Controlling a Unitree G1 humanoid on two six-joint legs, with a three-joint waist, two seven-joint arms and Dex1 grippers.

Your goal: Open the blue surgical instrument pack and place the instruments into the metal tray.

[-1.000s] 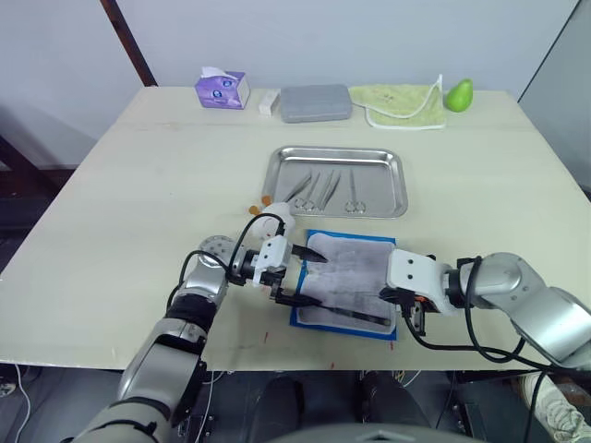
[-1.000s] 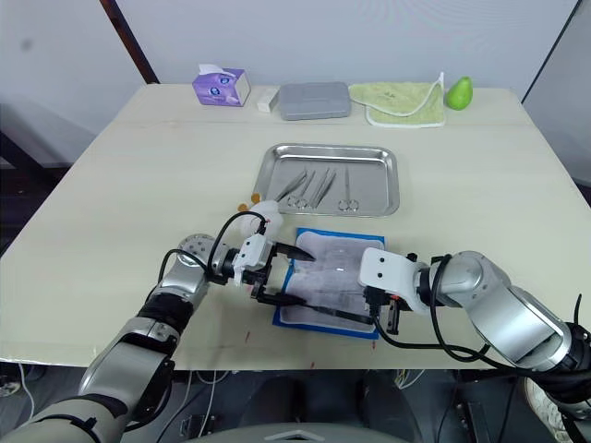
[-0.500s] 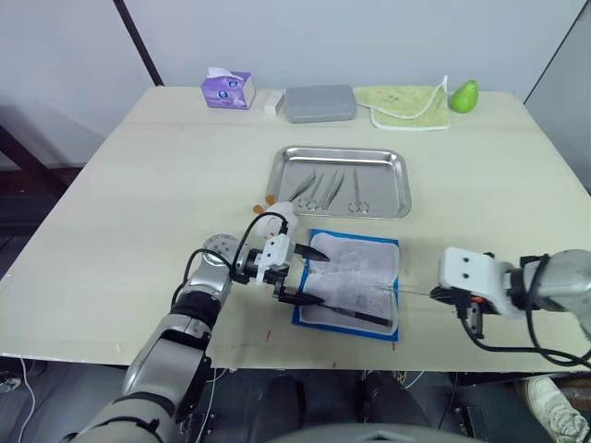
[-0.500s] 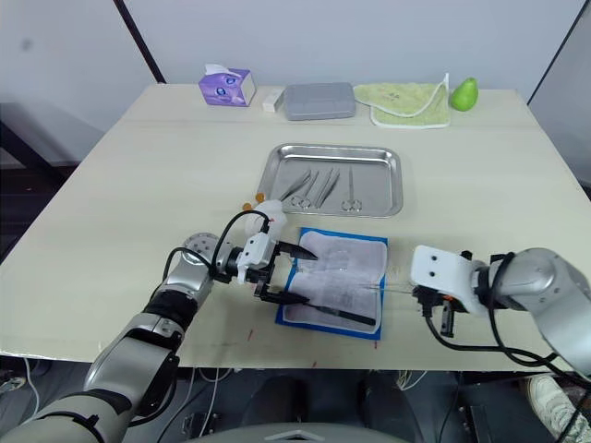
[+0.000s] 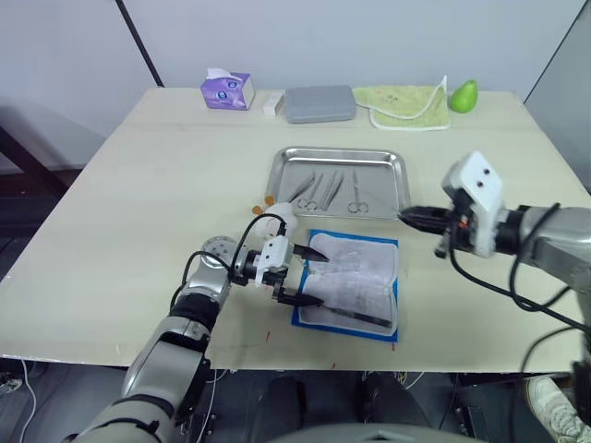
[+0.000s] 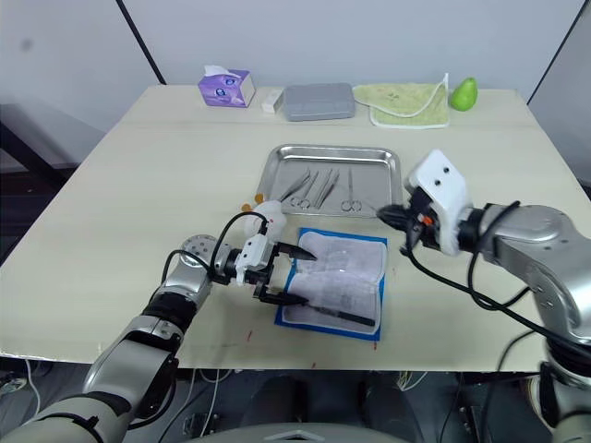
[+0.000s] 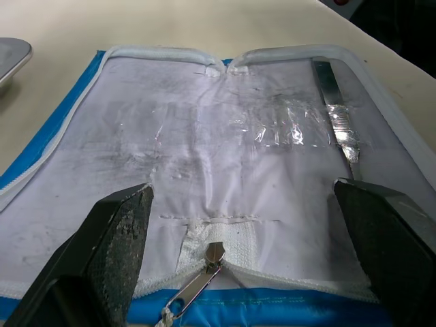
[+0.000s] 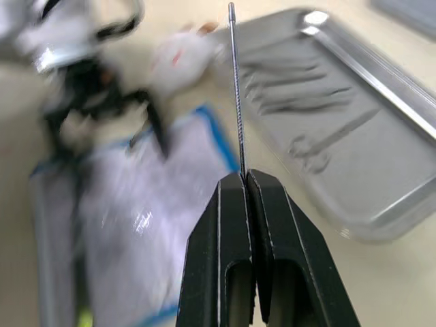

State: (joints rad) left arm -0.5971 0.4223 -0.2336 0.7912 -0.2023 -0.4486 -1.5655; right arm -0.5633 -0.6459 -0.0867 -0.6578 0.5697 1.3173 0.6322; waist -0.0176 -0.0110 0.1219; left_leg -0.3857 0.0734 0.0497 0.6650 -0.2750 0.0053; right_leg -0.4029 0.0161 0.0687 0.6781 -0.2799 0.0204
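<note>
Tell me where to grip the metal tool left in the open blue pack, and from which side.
Grip the metal tool across its flat, slim shaft near mid-length, coming from straight above. It lies flat on the blue pack's lining along the edge nearest the robot, so a side approach would probably hit the rim. The open left claw is closest.

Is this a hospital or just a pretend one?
Probably a practice room, not a real hospital. A plain wooden table holds a metal tray of instruments and an open blue surgical instrument pack, beside a tissue box and a green pear.
</note>
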